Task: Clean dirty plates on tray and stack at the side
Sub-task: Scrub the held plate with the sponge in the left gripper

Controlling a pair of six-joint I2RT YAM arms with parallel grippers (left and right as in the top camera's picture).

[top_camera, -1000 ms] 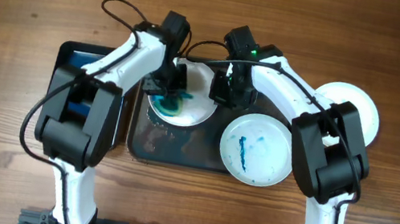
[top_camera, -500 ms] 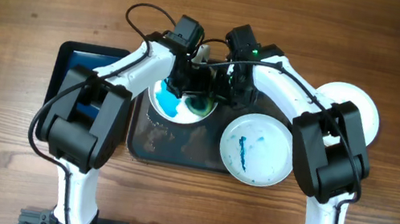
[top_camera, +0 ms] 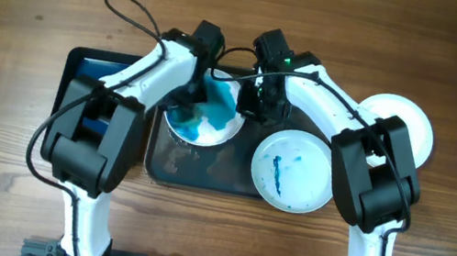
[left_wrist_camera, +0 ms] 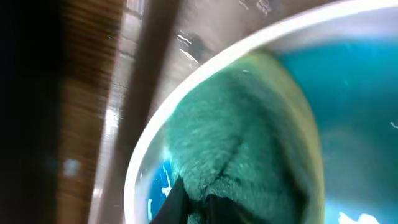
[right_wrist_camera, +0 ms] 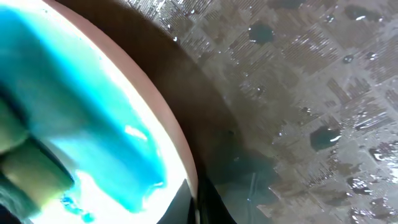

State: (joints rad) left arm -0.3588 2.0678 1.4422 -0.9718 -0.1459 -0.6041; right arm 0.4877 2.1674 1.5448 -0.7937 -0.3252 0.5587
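Observation:
A white plate [top_camera: 205,117] smeared blue lies on the left part of the dark tray [top_camera: 203,168]. My left gripper [top_camera: 198,95] is shut on a green sponge [left_wrist_camera: 242,137] and presses it onto this plate's face near the rim [left_wrist_camera: 142,163]. My right gripper [top_camera: 256,105] is shut on the plate's right rim [right_wrist_camera: 186,168], one finger above and one below. A second plate [top_camera: 294,170] with blue streaks lies on the tray's right part. A third white plate [top_camera: 410,126] sits on the table at the right, partly hidden by the right arm.
A smaller black tray with a blue inside [top_camera: 79,75] stands left of the dark tray, partly under the left arm. The dark tray's floor [right_wrist_camera: 311,93] is wet with droplets. Wooden table surrounds both trays.
The left gripper swept with the sponge to the right across the plate and back to the left. The blue smear is now spread wider. The right gripper stayed on the rim.

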